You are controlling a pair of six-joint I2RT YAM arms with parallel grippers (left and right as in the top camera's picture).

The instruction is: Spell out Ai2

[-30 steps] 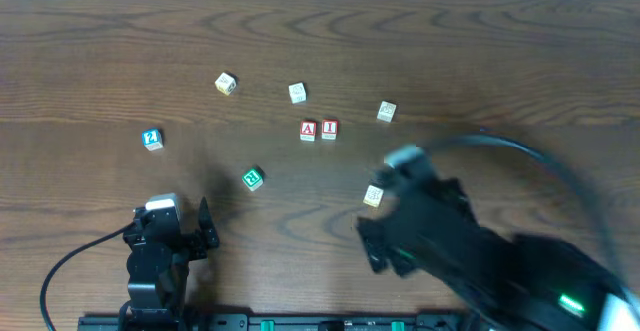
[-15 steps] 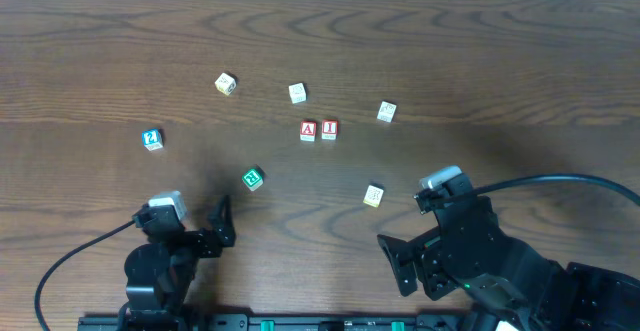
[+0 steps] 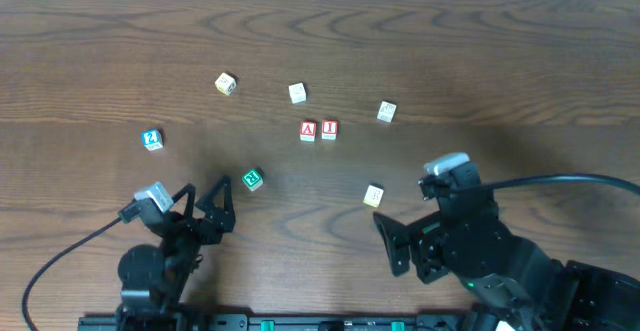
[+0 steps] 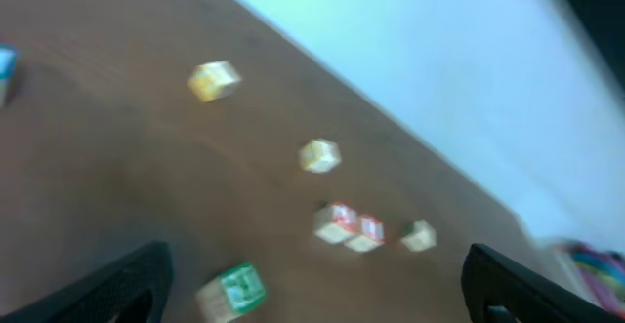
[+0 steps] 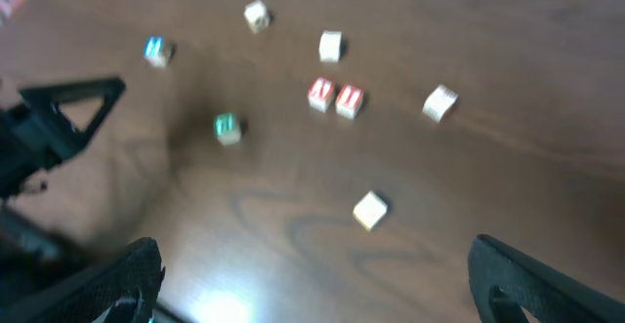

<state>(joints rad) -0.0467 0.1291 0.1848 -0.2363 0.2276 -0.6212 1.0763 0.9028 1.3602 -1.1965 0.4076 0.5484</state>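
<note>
The left gripper [image 3: 206, 189] hovers well above the table [image 3: 500, 41], below and left of the red A block [image 3: 308, 130], jaws spread wide and empty; that red block serves as the marker for everything else. Far to its left and a touch lower sits the blue 2 block [image 3: 151, 139], alone and well apart from the rest; up and left of the A lies a yellow block [image 3: 226, 83]; down and left of it a green block [image 3: 252, 179], near the left gripper's tip, its mark too small to read; just above the A, a white block [image 3: 297, 93]. Hard beside the A on its right stands the red I block [image 3: 329, 129], so two characters look set and the 2 seems to be the one wanting; its place would be the bare wood just right of the I. Further right of the A are an upper cream block [image 3: 387, 111] and a lower cream block [image 3: 373, 196]; below and right of the A hangs the right gripper [image 3: 389, 243], likewise wide open, holding nothing. The blue 2 block lies up and left of the left gripper, much the nearer arm; being a cube, it offers no long axis to favour.
</note>
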